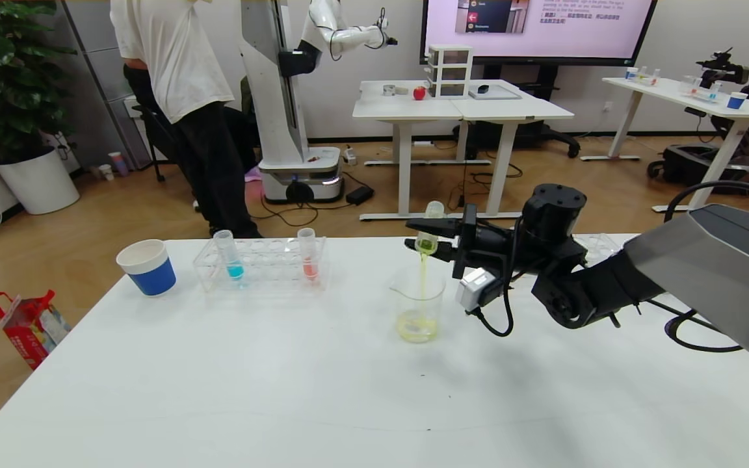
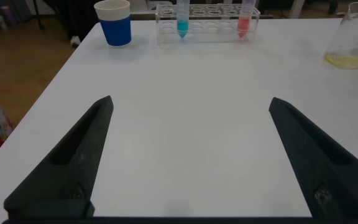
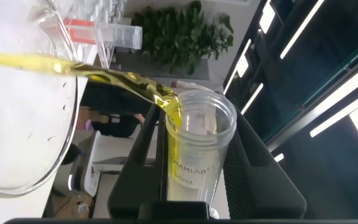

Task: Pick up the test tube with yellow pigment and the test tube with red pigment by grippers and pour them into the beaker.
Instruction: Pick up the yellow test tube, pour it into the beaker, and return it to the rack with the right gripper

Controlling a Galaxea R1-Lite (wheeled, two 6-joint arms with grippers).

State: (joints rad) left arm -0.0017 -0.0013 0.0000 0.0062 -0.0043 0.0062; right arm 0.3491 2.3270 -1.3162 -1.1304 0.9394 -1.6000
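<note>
Two tubes stand upright in a clear rack (image 1: 261, 264) on the white counter (image 1: 270, 390) in the head view, well to the left of the beaker (image 1: 419, 305): a blue-liquid tube (image 1: 228, 255) and the test tube with red pigment (image 1: 308, 254), with a blue-and-white paper cup (image 1: 147, 266) farther left of the beaker still. Directly above the beaker the right hand (image 1: 428, 243) is clamped on the test tube with yellow pigment (image 1: 429, 227), tipped mouth-down so a thin yellow stream falls into the beaker, where pale yellow liquid pools at the bottom. Behind the beaker the room has a wooden floor, a person in a white shirt (image 1: 179, 97), a white robot on a wheeled base (image 1: 296, 97), white desks (image 1: 459, 107), a wall screen (image 1: 537, 29) and a potted plant (image 1: 7, 91); a red bag (image 1: 26, 325) sits on the floor beyond the counter's left edge. From the left wrist, the left hand (image 2: 190, 163) hangs over bare counter with its fingers (image 2: 73, 158) wide apart, gripping nothing; the beaker (image 2: 353, 40) shows far off, with the rack (image 2: 207, 23), the red tube (image 2: 245, 18) and the cup (image 2: 114, 22) along the far edge. From the right wrist, the yellow tube (image 3: 194, 149) sits pinched between the black fingers (image 3: 257, 168), liquid running from its mouth over the beaker's glass rim (image 3: 61, 37), and the red tube (image 3: 101, 32) shows beyond the beaker.
</note>
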